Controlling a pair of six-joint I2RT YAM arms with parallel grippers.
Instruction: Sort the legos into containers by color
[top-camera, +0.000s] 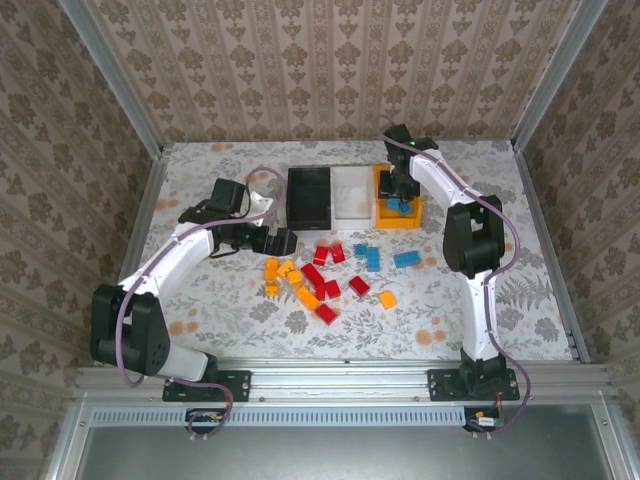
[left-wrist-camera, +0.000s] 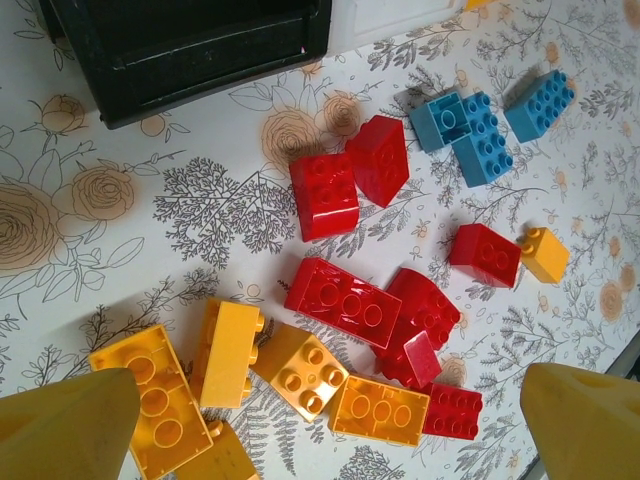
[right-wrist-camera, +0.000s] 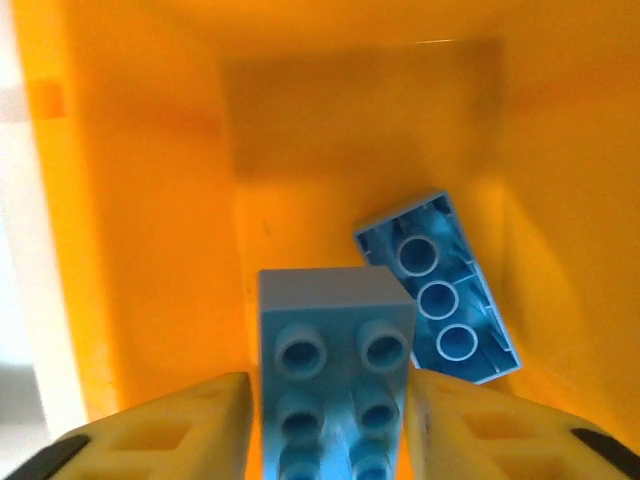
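The left gripper (left-wrist-camera: 325, 415) hangs over the loose legos (top-camera: 313, 274) on the table (top-camera: 520, 300), its fingers (left-wrist-camera: 70, 425) spread wide with nothing between them (red, orange-yellow and blue bricks lie scattered just in front of the black bin (top-camera: 290, 195) and the white bin (top-camera: 350, 190)). The right gripper (right-wrist-camera: 330, 430) reaches into the orange-yellow bin (right-wrist-camera: 150, 200), its fingers flanking a blue brick (right-wrist-camera: 335, 340). Whether they grip it cannot be told. A second blue brick (right-wrist-camera: 437, 290) lies underside up beside it.

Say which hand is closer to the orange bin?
Right. The right gripper is inside the orange bin; the left gripper hovers over loose bricks by the black bin.
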